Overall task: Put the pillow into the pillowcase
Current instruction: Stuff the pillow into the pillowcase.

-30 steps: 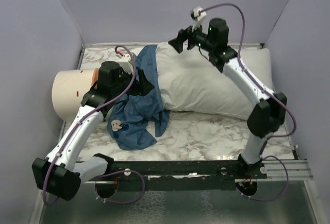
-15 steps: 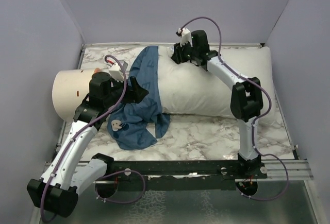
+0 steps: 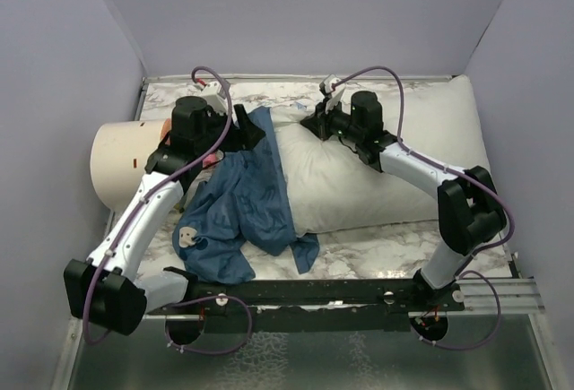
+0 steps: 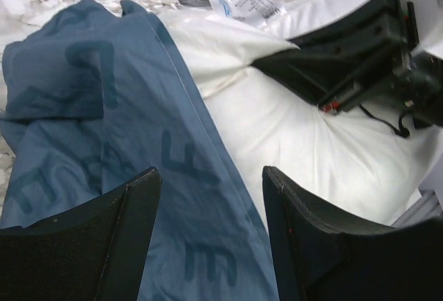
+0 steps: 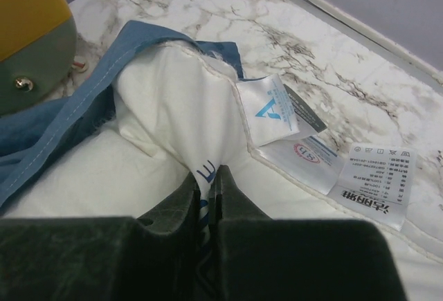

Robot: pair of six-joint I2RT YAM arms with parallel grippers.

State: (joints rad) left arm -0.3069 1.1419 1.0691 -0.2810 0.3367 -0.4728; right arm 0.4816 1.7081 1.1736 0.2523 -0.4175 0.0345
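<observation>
The pillow [image 3: 377, 170] lies lengthwise on the marble table [image 3: 377, 242]. Its left end is covered by the pillowcase [image 3: 242, 215], which drapes over that end and spills in a rumpled heap toward the pillow's near-left side.

The right gripper [image 5: 210, 176] is at the pillow's far-left corner, just beside the care labels [image 5: 370, 176]. Its jaws are closed tight on a small ridge of the white fabric. The left gripper [image 4: 211, 183] hangs above the pillow's left end with its fingers spread and nothing between them. The blue hem [image 4: 201, 128] runs directly below it, across the white cover.

The step in hand looks like feeding the pinched corner into the case mouth. To do it well, the left gripper should come down on a single layer of that hem, not a bunched fold, and lift it clear of the pillow so the mouth gapes. The right gripper's pinch is shallow, so a slow push along the pillow's length suits it better than a tug. How much of the corner is already inside the case, I cannot tell.

Beyond the pillow's left end, past the case, a cream cylinder [image 3: 121, 161] lies on its side.
</observation>
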